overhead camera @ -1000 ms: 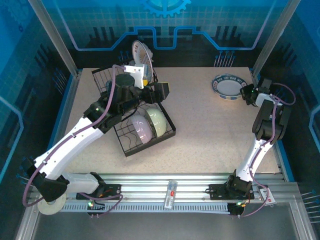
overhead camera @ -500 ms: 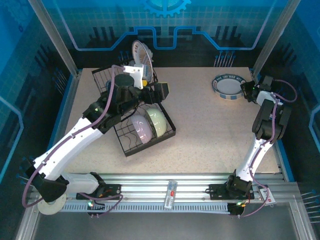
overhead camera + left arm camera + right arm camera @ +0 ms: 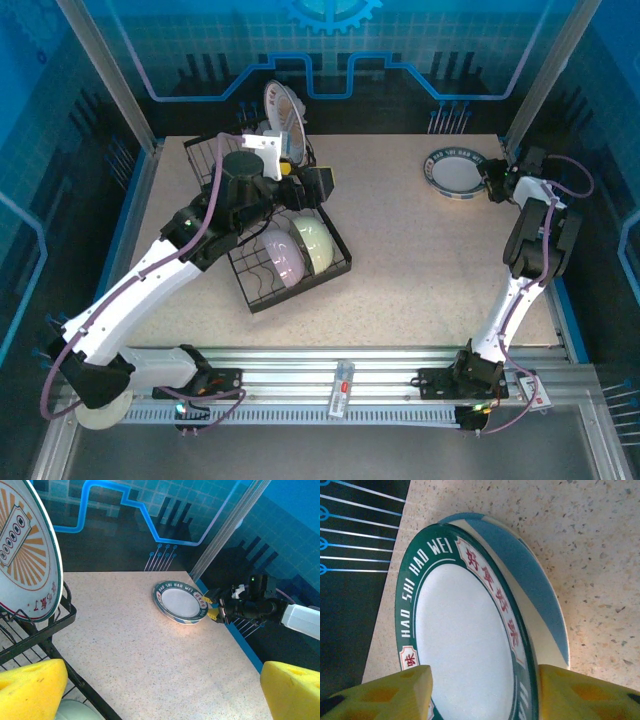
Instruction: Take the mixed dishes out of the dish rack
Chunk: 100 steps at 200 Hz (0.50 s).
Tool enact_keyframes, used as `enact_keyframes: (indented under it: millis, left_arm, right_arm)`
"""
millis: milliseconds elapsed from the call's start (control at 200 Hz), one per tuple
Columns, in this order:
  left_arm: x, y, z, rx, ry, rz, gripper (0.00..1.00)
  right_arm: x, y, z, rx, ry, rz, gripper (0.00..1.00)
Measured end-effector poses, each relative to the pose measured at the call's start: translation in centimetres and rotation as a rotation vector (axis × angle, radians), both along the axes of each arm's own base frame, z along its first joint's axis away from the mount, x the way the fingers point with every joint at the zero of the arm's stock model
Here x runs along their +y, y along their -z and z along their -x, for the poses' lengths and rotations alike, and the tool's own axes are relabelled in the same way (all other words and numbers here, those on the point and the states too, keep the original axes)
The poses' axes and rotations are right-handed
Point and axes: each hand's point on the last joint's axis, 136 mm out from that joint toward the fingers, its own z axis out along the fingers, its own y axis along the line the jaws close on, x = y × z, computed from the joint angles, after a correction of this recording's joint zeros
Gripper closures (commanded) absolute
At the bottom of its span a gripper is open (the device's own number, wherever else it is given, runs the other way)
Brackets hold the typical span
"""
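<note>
Green-rimmed white plate (image 3: 465, 645), blue-and-cream striped plate (image 3: 520, 565), orange-rayed white plate (image 3: 25, 555), lavender bowl (image 3: 281, 256), pale green bowl (image 3: 315, 243), black rack (image 3: 50, 627), speckled beige desk (image 3: 420, 270).

Two white-and-black robot arms. The left arm (image 3: 150, 275) stretches diagonally from its base at the near left toward the far middle. The left pincer (image 3: 312, 180) is spread fully wide, with its yellow pads (image 3: 30, 690) far apart. The right arm (image 3: 535, 240) rises from the near right with its elbow folded. The right pincer (image 3: 492, 184) reaches to the far right, its jaws partly spread.
</note>
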Motion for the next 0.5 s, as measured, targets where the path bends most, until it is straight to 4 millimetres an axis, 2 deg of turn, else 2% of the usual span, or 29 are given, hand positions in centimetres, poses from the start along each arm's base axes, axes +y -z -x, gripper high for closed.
enact_keyframes:
  millis: [220, 500]
  left_arm:
    - [0.19, -0.16, 0.04, -0.004, -0.005, 0.002, 0.01]
    - [0.49, 0.07, 0.18, 0.003, -0.009, -0.004, 0.01]
  right_arm:
    - [-0.17, 0.35, -0.10, 0.050, -0.007, 0.003, 0.32]
    - [-0.09, 0.90, 0.76, 0.106, -0.011, 0.006, 0.28]
